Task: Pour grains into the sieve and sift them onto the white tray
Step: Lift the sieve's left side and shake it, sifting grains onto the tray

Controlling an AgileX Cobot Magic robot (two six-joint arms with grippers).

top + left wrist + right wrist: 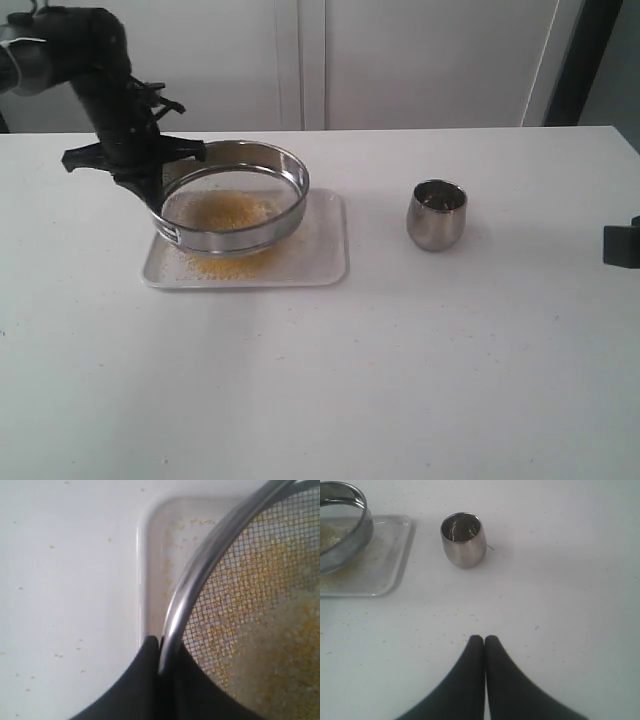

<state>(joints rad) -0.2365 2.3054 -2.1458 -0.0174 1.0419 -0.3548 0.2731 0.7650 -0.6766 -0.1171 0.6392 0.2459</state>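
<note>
Steel sieve (pixel 245 238): likely stiff, light, slick. Your left gripper (pixel 160 644) pinches its rim, grains (pixel 260 567) just beyond; right gripper (pixel 484 639) closed, empty.

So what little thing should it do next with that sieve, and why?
Probably a gentle side-to-side shake of the sieve above the white tray. The left jaws are clamped on its rim, it is over the tray, and plenty of yellow grains lie on the mesh, with only some on the tray beneath.
</note>
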